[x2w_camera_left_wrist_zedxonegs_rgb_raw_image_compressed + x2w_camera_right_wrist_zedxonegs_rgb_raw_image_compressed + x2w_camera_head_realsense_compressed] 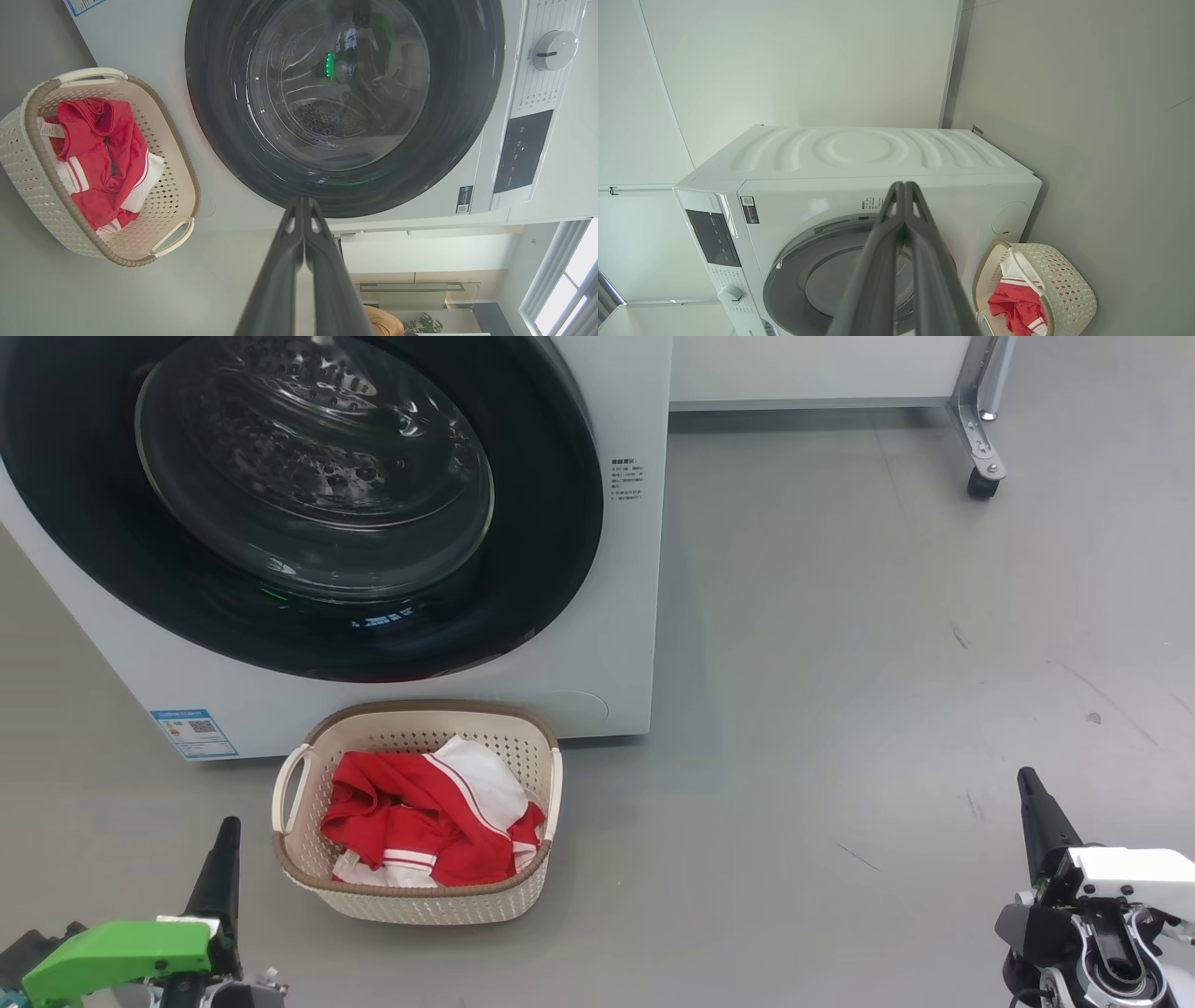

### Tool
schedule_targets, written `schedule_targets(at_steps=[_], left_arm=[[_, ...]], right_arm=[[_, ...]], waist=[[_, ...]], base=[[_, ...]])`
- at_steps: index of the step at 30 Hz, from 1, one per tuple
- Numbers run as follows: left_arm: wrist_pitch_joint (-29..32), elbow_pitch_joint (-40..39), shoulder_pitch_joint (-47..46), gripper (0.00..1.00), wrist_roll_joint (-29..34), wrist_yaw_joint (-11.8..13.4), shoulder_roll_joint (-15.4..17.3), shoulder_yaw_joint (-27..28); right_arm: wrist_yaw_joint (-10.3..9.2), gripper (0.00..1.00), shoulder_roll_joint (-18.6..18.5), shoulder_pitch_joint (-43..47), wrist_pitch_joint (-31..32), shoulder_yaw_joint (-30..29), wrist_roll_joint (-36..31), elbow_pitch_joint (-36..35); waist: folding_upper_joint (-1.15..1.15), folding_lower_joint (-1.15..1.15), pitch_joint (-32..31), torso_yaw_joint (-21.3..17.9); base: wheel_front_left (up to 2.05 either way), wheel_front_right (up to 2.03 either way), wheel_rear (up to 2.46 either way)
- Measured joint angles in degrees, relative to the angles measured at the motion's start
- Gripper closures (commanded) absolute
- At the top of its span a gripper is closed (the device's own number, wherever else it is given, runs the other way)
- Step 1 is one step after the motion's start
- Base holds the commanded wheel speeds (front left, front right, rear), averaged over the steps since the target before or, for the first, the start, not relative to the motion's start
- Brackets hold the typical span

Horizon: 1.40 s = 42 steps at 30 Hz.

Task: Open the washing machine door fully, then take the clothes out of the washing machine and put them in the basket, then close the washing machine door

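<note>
Red fabric with white panels, the clothes [425,826] lie bundled inside the basket [439,903], low and left of centre in the head view. The basket stands on the grey floor [840,663] just in front of the washing machine [616,644], its far rim close under the lower edge of the washing machine door [551,523]. That door takes up the upper left of the frame, its black rim lying flush against the white front, closed, with the steel drum dimly visible through the glass bowl. A blue label [194,733] sits low on the machine, left of the basket. In the lower left corner the left gripper [229,826] points up the frame, near the basket's left handle but apart from it; its wrist view shows the two dark fingers [285,261] pressed together. In the lower right corner the right gripper [1027,779] hangs over bare floor, well apart from the basket, its jaws likewise pressed together in its own wrist view.
</note>
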Motion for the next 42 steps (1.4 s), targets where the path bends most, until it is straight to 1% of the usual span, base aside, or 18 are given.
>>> schedule_targets(at_steps=[42], left_arm=[[0.2, 0.5, -0.2, 1.0, 0.0, 0.0, 0.0, 0.3]], right_arm=[[0.01, 1.0, 0.1, 0.0, 0.0, -0.2, 0.0, 0.1]], waist=[[0.0, 0.0, 0.0, 0.0]], base=[[0.0, 0.0, 0.0]])
